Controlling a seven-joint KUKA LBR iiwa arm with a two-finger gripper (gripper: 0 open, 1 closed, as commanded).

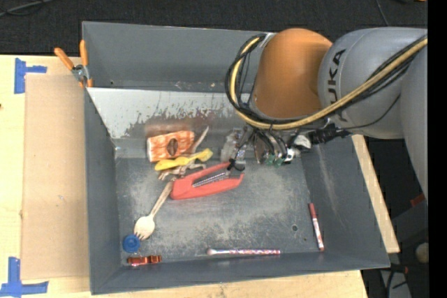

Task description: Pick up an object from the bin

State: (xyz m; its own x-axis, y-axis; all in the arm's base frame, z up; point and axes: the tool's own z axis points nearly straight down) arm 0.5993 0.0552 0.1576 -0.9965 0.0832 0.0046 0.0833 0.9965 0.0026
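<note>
Red stapler-like tool lies mid-bin, its right end just beside the gripper [236,158], whose state cannot be told. It should centre over the body and close across the narrow width.

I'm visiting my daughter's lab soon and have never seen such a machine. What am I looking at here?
This is a robot arm reaching in from the right. The orange cover is part of its wrist. A single camera looks down from above, slightly from one side, into a grey metal bin. The arm's job is to lift one thing out.

At the arm's tip is a pincer, low over the right end of what looks like a red stapler in the middle of the bin. Nearby lie a yellow plastic piece, an orange packet, a pale fork and a blue cap. There is also a pen by the front wall and a red pen on the right. I cannot tell whether the pincer grips anything.
</note>
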